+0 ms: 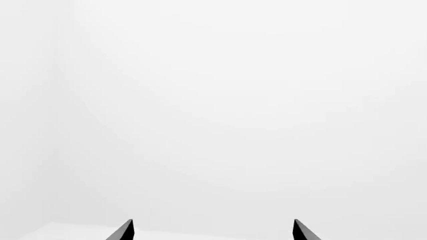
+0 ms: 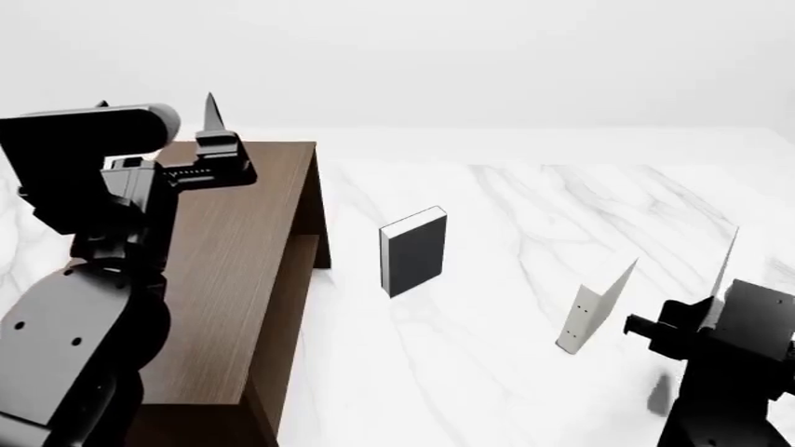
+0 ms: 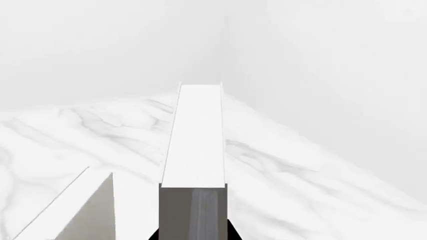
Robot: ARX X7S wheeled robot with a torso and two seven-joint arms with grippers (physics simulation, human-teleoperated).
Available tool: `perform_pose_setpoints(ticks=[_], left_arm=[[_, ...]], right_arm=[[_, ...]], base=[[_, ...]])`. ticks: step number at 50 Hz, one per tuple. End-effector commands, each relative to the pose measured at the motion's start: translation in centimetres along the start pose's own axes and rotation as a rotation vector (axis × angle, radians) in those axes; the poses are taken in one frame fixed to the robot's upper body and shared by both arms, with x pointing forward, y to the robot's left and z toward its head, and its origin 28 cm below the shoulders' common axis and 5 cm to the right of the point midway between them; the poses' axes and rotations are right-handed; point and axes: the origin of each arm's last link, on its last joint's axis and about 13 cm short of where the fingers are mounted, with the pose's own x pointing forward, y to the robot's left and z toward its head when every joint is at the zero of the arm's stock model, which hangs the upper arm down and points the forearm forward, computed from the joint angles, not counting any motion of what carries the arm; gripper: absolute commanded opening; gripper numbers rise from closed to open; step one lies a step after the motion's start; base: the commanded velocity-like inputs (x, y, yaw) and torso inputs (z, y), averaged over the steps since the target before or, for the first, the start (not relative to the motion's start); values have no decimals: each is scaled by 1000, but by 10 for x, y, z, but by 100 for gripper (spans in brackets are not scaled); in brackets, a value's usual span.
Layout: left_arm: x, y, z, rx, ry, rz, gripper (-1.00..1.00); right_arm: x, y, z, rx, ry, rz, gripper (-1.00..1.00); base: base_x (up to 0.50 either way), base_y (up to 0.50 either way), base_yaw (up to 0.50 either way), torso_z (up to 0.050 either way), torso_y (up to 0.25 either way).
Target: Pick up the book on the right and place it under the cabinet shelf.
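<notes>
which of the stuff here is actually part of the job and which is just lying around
Part of the job:
- white book in the right tool
- cabinet with its inner shelf

Just lying about:
- black-covered book, standing upright mid-table
- second white book, leaning on the marble table
- left tool, open and empty

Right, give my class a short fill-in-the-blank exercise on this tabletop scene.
The white book is gripped by the ___ end effector.
The upright book beside the cabinet has a ___ cover.
The open left end effector holds ___.
Missing: right; black; nothing.
</notes>
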Motion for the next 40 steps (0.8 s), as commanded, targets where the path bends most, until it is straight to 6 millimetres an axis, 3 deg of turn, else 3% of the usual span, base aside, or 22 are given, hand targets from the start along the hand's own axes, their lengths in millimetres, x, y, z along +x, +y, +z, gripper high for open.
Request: perform_pose_setpoints(ticks=[1,15,26,30,40], left_arm=[[0,1,3,-2,-8,7,100],[1,1,7,2,-28,8,100],[1,1,8,-2,-39,12,100],[1,1,8,-4,-43,13,100],[1,2,10,-13,-52,17,100]], right_arm=[[-2,-13,34,-34,-143,-72,-100],[-20,-15,89,136,-396,193,-100],[-36,-4,114,300,-561,443,-100],[-40,4,116,387,-571,530,-100],[-48,30,99,613,-498,819,-100]], base=[[0,0,0,0,0],[0,0,0,0,1],[0,0,0,0,1],[0,0,0,0,3],[0,0,0,0,1]])
